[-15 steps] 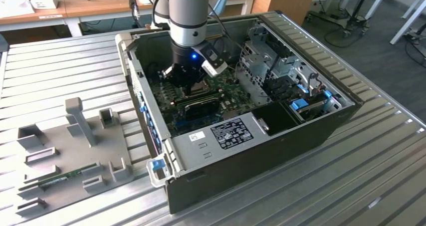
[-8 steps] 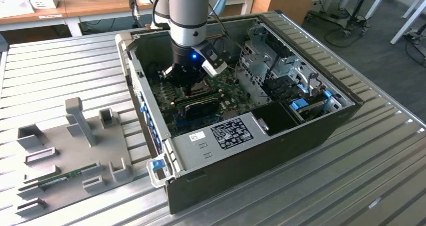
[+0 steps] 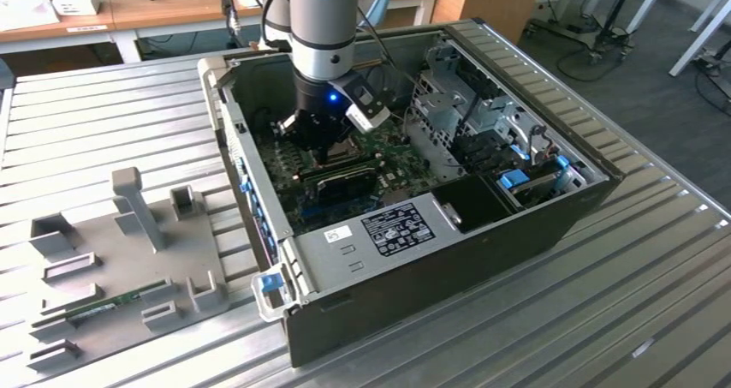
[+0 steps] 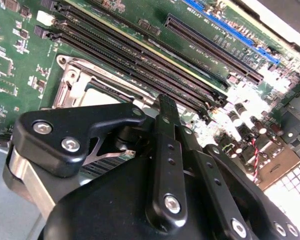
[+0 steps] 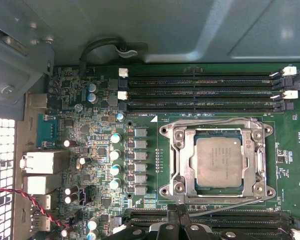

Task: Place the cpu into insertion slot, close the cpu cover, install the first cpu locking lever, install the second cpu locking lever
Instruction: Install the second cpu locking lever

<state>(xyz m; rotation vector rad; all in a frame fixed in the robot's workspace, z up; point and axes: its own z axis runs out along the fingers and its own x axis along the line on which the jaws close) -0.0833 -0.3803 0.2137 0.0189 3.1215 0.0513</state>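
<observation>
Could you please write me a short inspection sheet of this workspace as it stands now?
Surface: ribbed metal table carrying an open computer case.
Job's things: cpu lies flat in the insertion slot; cpu cover down around it.
Clutter: grey fixture tray with a memory stick.
Grippers: gripper low over the socket.
Cables: red-black twisted wire.
Surroundings: wooden desks.

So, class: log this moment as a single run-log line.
cpu: seated in insertion slot | cpu cover: closed over it | gripper: just above the socket, holding nothing | fingers: shut
</observation>
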